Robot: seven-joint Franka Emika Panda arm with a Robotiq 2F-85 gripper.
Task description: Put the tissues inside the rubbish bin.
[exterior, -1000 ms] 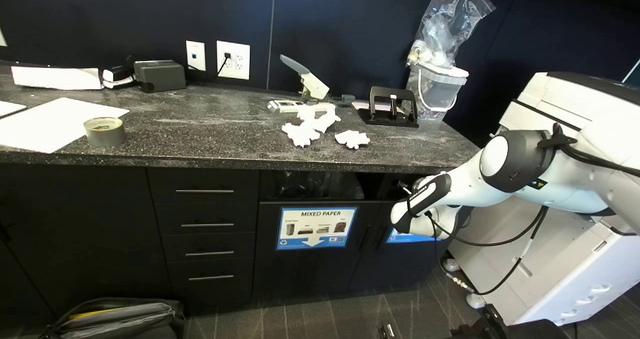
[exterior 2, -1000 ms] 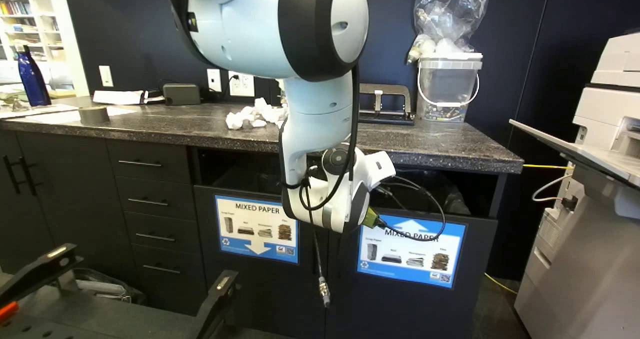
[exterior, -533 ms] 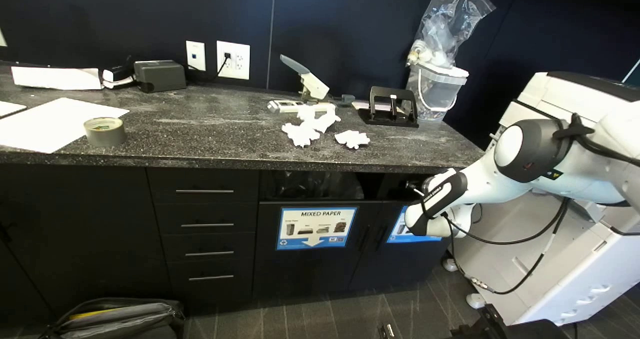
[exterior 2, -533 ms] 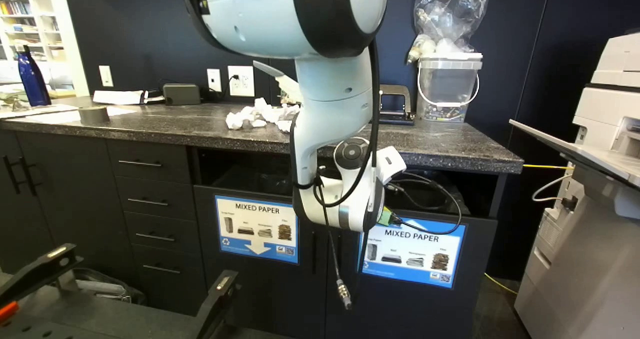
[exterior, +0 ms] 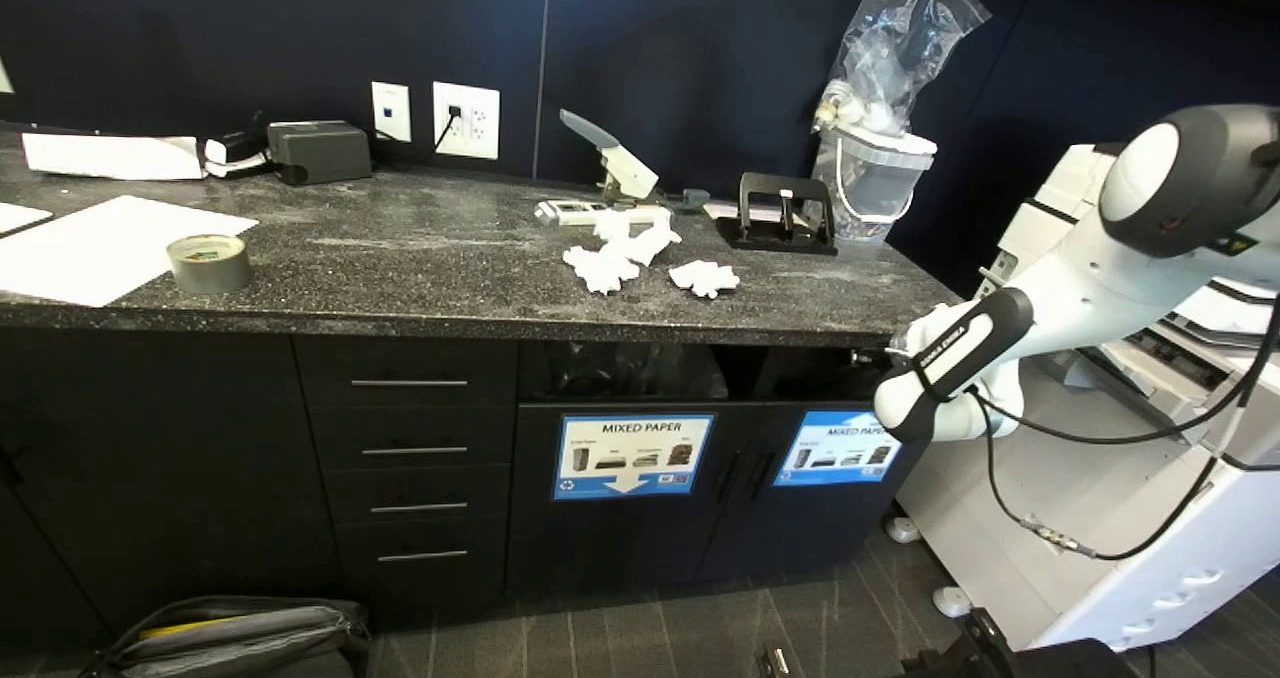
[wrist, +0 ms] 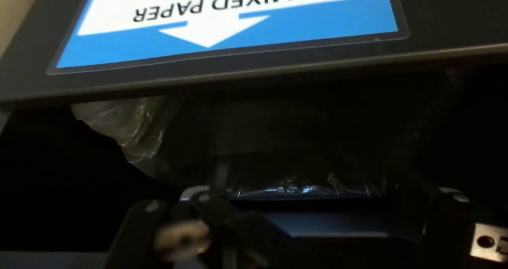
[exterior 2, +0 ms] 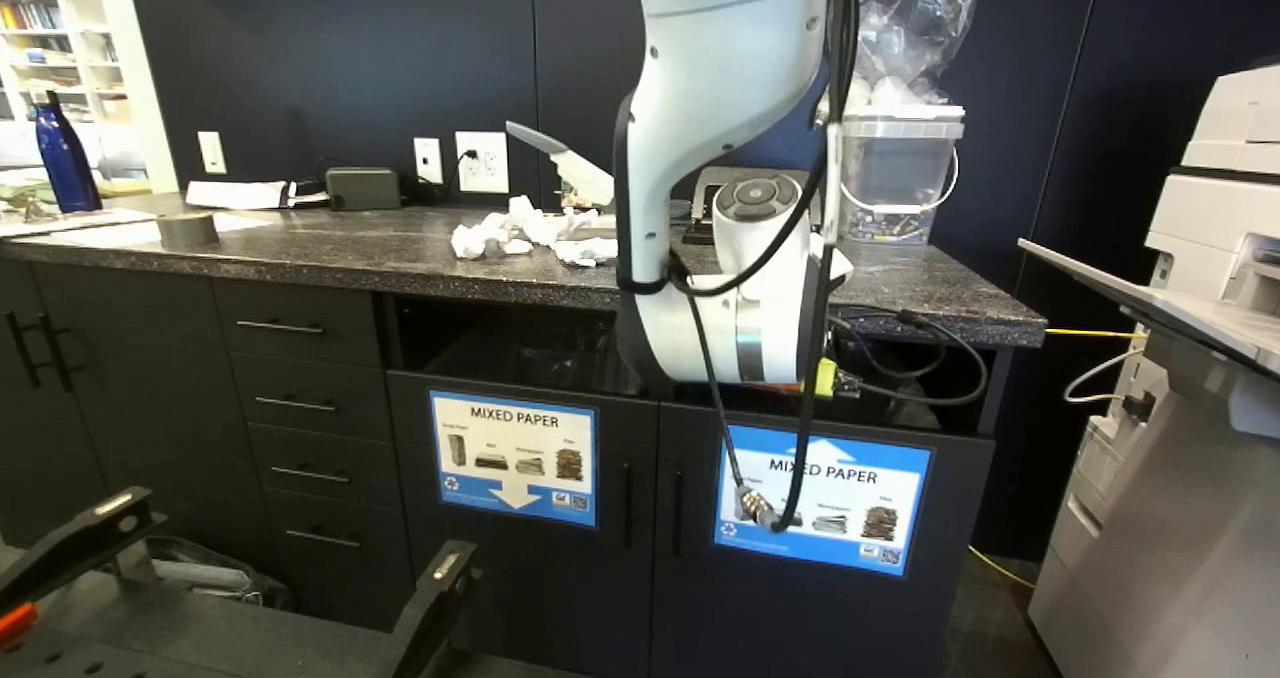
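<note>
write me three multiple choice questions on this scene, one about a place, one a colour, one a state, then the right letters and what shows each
1. Where do the tissues in view lie?
A. on the floor
B. on the counter
C. on the printer

2. What colour is the bottle?
A. red
B. green
C. blue

3. How do the drawers stand?
A. all shut
B. only the top one open
C. all open

Right letters:
1. B: both exterior views show them crumpled on its dark top.
2. C: its blue body shows near the left edge of an exterior view.
3. A: in both exterior views no front stands out from the others.
</note>
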